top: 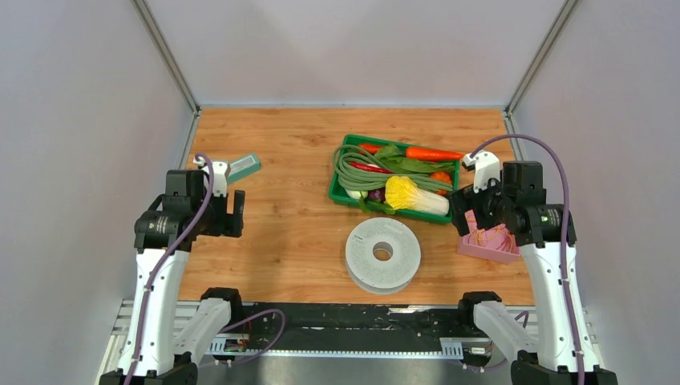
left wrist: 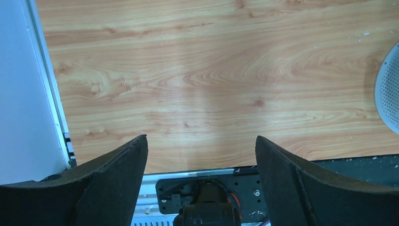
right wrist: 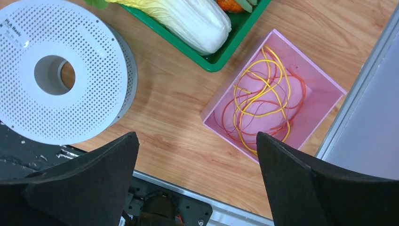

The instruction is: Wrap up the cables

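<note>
The large flat round light-grey spool (top: 382,253) with a centre hole lies flat on the wooden table near the front edge, between the arms. Its perforated face shows in the right wrist view (right wrist: 89,70), and its edge shows at the right of the left wrist view (left wrist: 389,89). I cannot make out the thin strand or its loose end. My left gripper (top: 232,215) (left wrist: 201,137) is open and empty above bare wood, well left of the spool. My right gripper (top: 463,210) (right wrist: 196,134) is open and empty, above the table between the spool and a pink box.
A pink box (top: 487,243) (right wrist: 324,87) holding loose yellow and orange-red wires sits at the right. A green tray (top: 341,168) (right wrist: 221,59) of vegetables stands behind the spool. A small teal item (top: 244,166) lies at the back left. Walls enclose the sides.
</note>
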You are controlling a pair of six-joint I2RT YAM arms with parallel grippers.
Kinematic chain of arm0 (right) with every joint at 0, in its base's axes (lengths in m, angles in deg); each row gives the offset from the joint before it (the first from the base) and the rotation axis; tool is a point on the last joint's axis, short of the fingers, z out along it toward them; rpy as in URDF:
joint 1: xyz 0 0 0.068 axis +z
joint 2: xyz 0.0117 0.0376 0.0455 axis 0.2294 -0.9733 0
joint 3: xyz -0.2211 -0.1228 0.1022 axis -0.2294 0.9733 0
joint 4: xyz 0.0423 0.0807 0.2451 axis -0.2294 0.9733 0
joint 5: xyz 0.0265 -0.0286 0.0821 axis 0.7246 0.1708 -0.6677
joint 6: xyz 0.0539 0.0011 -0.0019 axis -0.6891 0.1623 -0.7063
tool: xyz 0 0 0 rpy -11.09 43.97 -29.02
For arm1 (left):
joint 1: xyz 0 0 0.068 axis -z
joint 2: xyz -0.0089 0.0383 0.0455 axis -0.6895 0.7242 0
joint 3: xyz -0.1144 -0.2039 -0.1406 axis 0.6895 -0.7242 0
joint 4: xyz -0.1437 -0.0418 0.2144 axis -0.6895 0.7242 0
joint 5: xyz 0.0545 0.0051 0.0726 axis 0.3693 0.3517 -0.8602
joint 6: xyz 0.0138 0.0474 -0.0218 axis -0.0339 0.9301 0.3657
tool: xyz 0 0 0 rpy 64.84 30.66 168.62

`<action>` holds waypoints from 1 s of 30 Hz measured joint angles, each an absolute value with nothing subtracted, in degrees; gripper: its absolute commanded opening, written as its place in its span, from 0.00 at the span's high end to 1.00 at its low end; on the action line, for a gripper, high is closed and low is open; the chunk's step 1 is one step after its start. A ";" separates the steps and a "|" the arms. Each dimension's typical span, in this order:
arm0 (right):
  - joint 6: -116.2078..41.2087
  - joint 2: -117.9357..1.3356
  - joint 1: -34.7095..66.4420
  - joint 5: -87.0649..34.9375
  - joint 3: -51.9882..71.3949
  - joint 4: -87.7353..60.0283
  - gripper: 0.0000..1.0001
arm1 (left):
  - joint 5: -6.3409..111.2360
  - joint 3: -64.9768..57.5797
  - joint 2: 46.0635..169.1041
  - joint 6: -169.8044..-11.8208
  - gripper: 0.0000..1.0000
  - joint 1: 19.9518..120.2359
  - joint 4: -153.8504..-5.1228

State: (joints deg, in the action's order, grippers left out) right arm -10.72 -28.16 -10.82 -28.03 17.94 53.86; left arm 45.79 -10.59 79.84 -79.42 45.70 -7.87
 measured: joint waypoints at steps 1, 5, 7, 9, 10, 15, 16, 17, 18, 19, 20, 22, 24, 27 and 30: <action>-9.82 -28.22 -10.82 -28.66 17.77 54.13 0.00 | 46.21 -10.59 79.81 -78.72 0.08 45.68 -7.87; -5.58 -28.94 -10.80 -31.00 16.98 55.96 0.00 | 49.18 -10.18 79.75 -75.86 0.08 45.68 -7.45; -3.33 -29.97 -10.28 -31.68 16.41 56.95 0.00 | 51.32 -9.63 79.62 -74.57 0.08 45.68 -7.30; -1.19 -31.35 -9.34 -32.18 16.17 57.73 0.00 | 53.38 -9.21 79.36 -73.76 0.08 45.68 -7.15; -0.03 -32.05 -8.66 -32.42 16.17 58.15 0.00 | 54.73 -8.95 79.27 -73.47 0.08 45.68 -6.97; 6.50 -33.05 -1.99 -32.62 17.70 59.22 0.00 | 59.08 -8.71 78.66 -72.86 0.08 45.68 -6.93; 7.27 -32.90 -0.31 -32.49 18.40 59.22 0.00 | 59.69 -8.69 78.48 -72.84 0.08 45.68 -6.97; 8.43 -32.64 2.51 -31.59 19.71 59.09 0.00 | 60.42 -8.69 78.28 -72.80 0.08 45.68 -6.99; 9.30 -32.53 4.83 -31.05 20.94 59.09 0.00 | 61.18 -8.67 78.09 -72.71 0.08 45.68 -7.06; 10.18 -32.51 7.27 -30.26 22.33 59.09 0.00 | 62.01 -8.65 77.98 -72.64 0.08 45.68 -7.15; 11.07 -32.62 9.59 -29.49 23.78 59.07 0.00 | 62.75 -8.65 77.98 -72.58 0.08 45.68 -7.25; 12.73 -33.21 13.28 -28.44 26.55 59.07 0.00 | 64.11 -8.62 77.96 -72.53 0.08 45.68 -7.52; 14.07 -34.06 15.49 -27.96 28.59 59.02 0.00 | 65.11 -8.62 78.11 -72.51 0.08 45.68 -7.89; 16.49 -34.93 17.59 -27.40 31.65 58.37 0.00 | 65.75 -8.62 78.35 -72.47 0.08 45.68 -8.02; 18.79 -35.54 19.56 -26.83 35.23 56.90 0.00 | 66.27 -8.62 78.59 -72.49 0.08 45.68 -8.02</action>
State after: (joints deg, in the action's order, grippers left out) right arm 18.79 -35.54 19.56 -26.83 35.23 56.90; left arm 66.27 -8.62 78.59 -72.49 45.68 -8.02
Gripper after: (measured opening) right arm 0.998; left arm 0.918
